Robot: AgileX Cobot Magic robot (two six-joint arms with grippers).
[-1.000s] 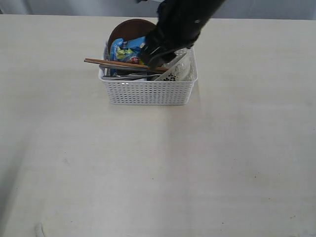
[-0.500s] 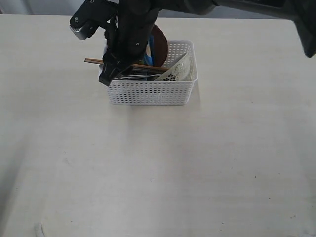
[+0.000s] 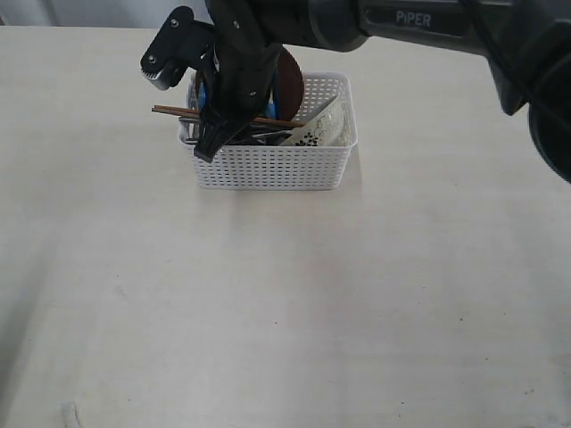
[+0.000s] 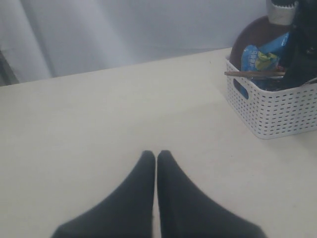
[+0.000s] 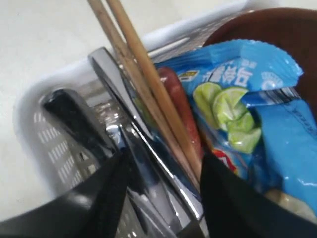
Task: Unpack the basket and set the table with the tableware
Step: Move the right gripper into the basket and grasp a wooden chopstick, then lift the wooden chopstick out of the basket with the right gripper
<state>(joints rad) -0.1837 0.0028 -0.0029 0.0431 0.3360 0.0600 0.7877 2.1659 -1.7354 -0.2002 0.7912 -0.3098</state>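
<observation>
One arm [image 3: 419,18] lettered PIPER, right gripper [image 5: 166,181] in basket [image 3: 268,167]

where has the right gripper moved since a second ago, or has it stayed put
Yes, the right gripper moved from over the white basket's middle to its left end in the exterior view.

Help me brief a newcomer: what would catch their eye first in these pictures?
The black right arm comes first. It reaches across into the white lattice basket, with the right gripper open around steel cutlery beside the wooden chopsticks. Next is the bright blue snack bag against the standing brown plate inside it. The left gripper hangs shut over bare table.
</observation>
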